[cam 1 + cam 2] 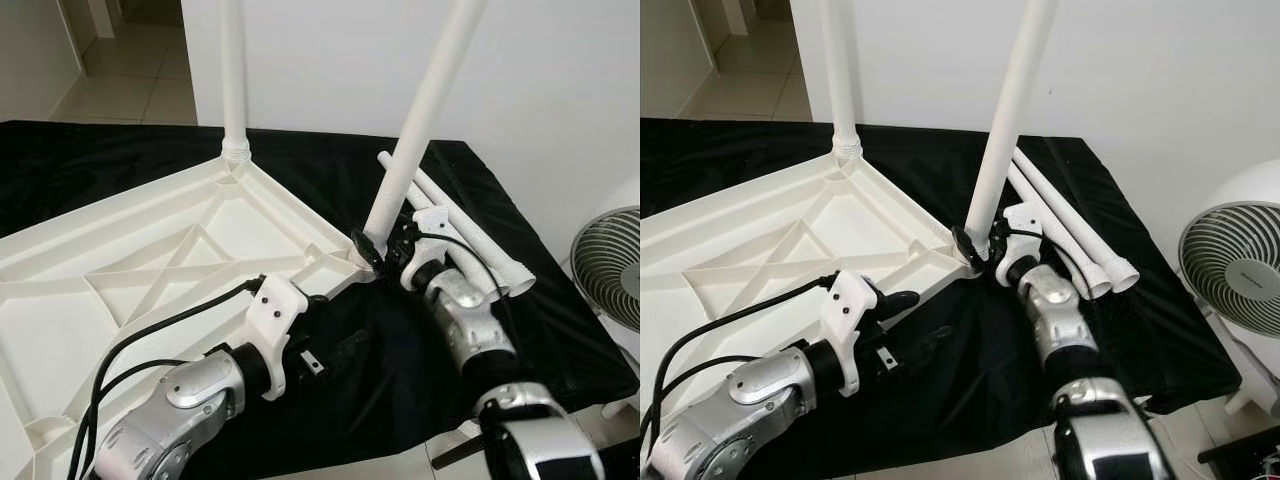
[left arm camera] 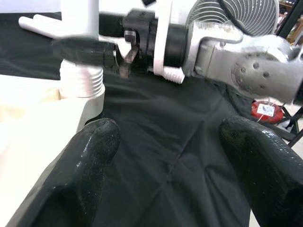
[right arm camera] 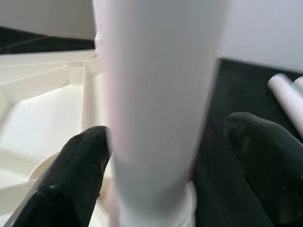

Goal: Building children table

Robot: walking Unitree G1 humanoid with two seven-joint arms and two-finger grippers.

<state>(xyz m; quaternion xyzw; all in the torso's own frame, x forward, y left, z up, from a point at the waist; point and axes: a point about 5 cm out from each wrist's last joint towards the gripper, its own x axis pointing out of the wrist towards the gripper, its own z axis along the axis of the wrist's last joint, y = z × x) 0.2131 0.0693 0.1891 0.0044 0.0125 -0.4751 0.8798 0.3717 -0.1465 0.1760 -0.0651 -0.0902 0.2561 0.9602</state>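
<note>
Tabletop (image 1: pixel 150 250) upside down on black cloth (image 1: pixel 480 190); right gripper (image 1: pixel 385 250) open around leaning leg (image 1: pixel 420 130) at corner socket, left gripper (image 1: pixel 902 300) spread wide, holding nothing.

Head stereo pair looks forward and down over upturned tabletop (image 1: pixel 120 290) on black cloth (image 1: pixel 560 330); both arms enter from the near edge. Left wrist camera sits low, close, facing leg socket (image 2: pixel 81 85) and right arm (image 2: pixel 246 66). Right wrist camera very near, facing upright leg (image 3: pixel 156 104). All four views share that corner leg.
</note>
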